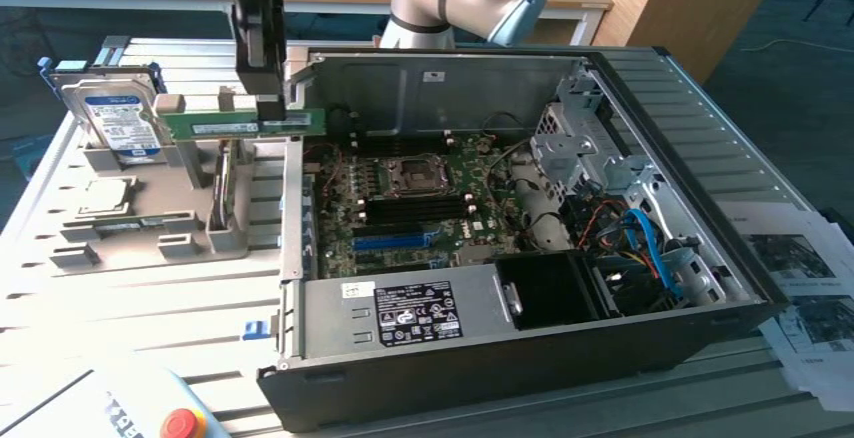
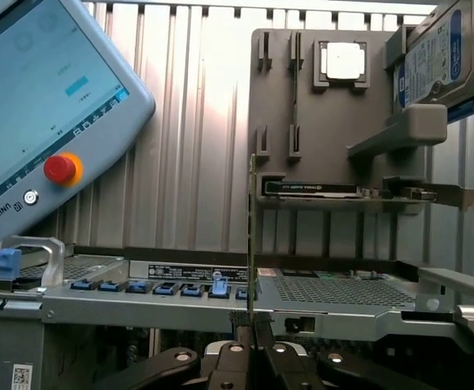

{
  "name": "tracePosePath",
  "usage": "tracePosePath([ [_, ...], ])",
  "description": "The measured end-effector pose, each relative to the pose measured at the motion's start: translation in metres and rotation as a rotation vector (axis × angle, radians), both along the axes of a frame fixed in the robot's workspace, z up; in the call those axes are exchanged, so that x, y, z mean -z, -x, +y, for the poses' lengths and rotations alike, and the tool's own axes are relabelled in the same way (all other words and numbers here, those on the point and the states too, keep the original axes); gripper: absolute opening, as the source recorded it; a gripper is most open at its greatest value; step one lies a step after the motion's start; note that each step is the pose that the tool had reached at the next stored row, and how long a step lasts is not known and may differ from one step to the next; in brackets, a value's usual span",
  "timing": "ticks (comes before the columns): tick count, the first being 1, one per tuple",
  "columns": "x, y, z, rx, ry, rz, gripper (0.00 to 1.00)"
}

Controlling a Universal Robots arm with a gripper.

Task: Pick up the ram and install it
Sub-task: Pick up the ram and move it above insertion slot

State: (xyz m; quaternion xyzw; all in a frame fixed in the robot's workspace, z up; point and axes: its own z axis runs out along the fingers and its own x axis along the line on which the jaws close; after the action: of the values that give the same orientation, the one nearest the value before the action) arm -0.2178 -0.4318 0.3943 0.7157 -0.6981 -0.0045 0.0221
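Closest in, the end effector (image 2: 251, 329) is pinching its fingers almost fully together on the ram (image 2: 252, 236), which is showing edge-on as a thin line rising from between them; in the exterior view the green stick is hanging level in the air, standing on its long edge and gripped off-centre, toward its case-side end; it is sitting above the seam where the grey parts holder (image 1: 134, 228) is meeting the side wall of the open computer case (image 1: 667, 88), at the exterior view's left of the motherboard (image 1: 454, 188); I am judging this as the carrying stage, with the ram out of the holder and not yet seated; doing it well is meaning holding the stick level and square, since an off-centre pinch is inviting it to pivot, and taking its lower edge clear of the case wall's rim; further out, a hard drive (image 1: 118, 118) is standing in the holder and a teach pendant (image 2: 25, 97) is lying on the bench (image 1: 160, 308)
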Motion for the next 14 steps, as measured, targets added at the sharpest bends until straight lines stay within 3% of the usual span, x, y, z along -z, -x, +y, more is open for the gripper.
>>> tracePosePath([
  [14,0.0,-0.014,-0.0025,0.0,0.0,0.001,0.12],
])
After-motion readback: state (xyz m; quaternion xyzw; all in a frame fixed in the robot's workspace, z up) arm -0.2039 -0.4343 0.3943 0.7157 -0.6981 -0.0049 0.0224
